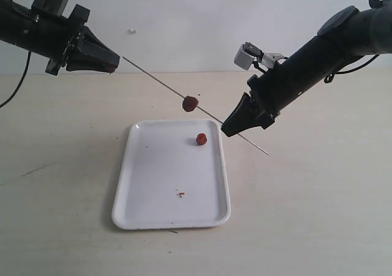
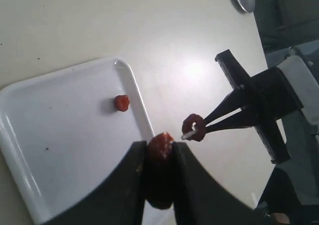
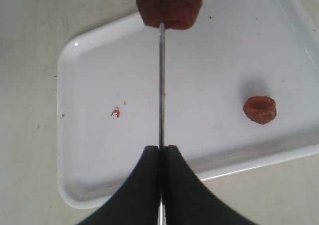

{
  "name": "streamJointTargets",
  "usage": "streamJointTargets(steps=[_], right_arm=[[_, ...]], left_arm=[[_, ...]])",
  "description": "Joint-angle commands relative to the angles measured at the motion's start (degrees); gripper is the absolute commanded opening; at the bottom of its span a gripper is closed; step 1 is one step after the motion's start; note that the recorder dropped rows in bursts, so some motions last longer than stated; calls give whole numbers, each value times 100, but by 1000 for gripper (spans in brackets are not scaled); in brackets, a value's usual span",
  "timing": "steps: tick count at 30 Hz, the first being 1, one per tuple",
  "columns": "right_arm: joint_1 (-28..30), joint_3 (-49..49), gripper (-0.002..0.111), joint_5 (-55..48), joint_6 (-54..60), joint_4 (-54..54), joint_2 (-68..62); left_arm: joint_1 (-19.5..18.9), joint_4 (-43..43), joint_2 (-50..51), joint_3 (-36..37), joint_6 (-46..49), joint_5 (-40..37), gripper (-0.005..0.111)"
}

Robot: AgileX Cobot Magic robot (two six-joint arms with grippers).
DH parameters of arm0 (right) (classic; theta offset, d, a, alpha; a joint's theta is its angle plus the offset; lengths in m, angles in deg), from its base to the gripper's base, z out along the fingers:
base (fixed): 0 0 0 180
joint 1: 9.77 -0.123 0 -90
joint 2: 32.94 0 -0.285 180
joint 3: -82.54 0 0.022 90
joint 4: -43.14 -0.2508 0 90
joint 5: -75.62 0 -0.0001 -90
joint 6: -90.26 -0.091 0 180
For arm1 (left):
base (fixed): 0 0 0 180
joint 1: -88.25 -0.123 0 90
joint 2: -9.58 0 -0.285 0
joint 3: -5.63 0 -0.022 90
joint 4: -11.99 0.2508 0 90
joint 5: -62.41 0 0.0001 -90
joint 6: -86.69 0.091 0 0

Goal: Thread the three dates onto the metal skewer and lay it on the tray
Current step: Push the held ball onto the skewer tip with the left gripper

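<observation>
Reaching in from the upper left of the exterior view, the left arm (image 1: pixel 37 26) slopes gently down, and its left tool (image 1: pixel 114 62) is just short of the upper end of the metal skewer (image 1: pixel 156 80). What sits between the fingers is hidden there, yet the left wrist view shows them narrowed on a held date (image 2: pixel 160 144) — the rod does not run through it. From near that tool the skewer slants down to the right in the air, with a threaded date (image 1: pixel 190 103) about midway along it. Below, the white tray (image 1: pixel 141 208) lies flat on the beige worktop (image 1: pixel 306 215), carrying a loose date (image 1: pixel 201 139) near its far right corner and a tiny red crumb (image 1: pixel 182 194) nearer its near edge — both clear of the skewer. Further right, the right arm (image 1: pixel 324 49) comes down steeply from the upper right. Its right tool (image 1: pixel 226 129) is closed tight on the skewer, whose lower tip juts past it over the worktop. Only the right wrist view shows the fingers pressed together around the rod.
</observation>
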Motion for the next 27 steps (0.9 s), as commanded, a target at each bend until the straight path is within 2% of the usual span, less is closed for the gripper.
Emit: streamJointTargets(steps=[1,12,18,27], right_arm=[[5,7,0,-68,91,13,23],[5,7,0,-68,90,-66,23],[-143,7,0,-68,197,-79,23],[-160,7,0,-68,362,19,23]], left_arm=[[18,-423,-89,13,42,-4,18],[18,-319,-103,13,21,-4,18],[229,-160,-103,13,21,-4,18],[229,-97,-103,13,21,-4,18]])
